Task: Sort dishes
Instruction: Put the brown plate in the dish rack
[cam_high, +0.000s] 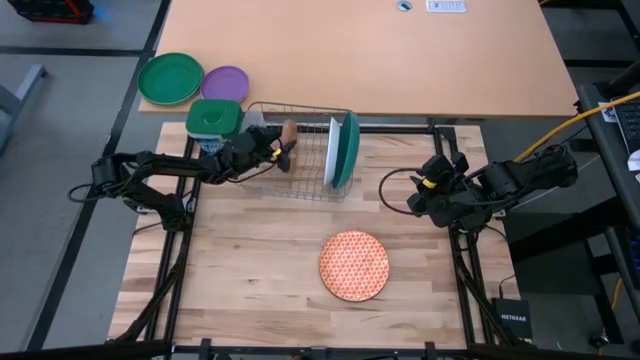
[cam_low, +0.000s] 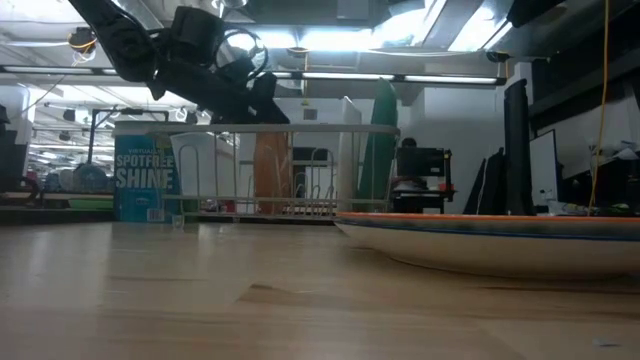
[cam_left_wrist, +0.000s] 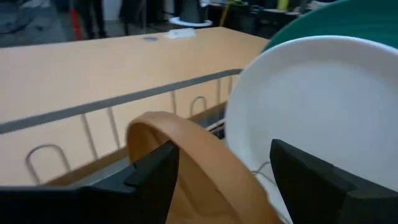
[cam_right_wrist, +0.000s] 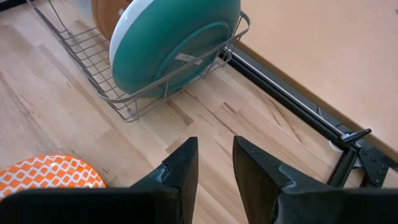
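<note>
On my counter the wire rack holds the teal plate and white plate upright. The orange-red plate lies flat in front. My left pincer loosely straddles the brown plate in the rack; the right pincer, slightly parted, hovers empty.

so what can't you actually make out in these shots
- Brown plate, left wrist view: its lower part is hidden behind the left gripper, so its seat in the rack is unseen.
- White plate, high view: edge-on, face unseen.
- Orange-red plate, low view: only its rim shows, cut off at the right.
- Blue box, low view: small print unreadable.
</note>
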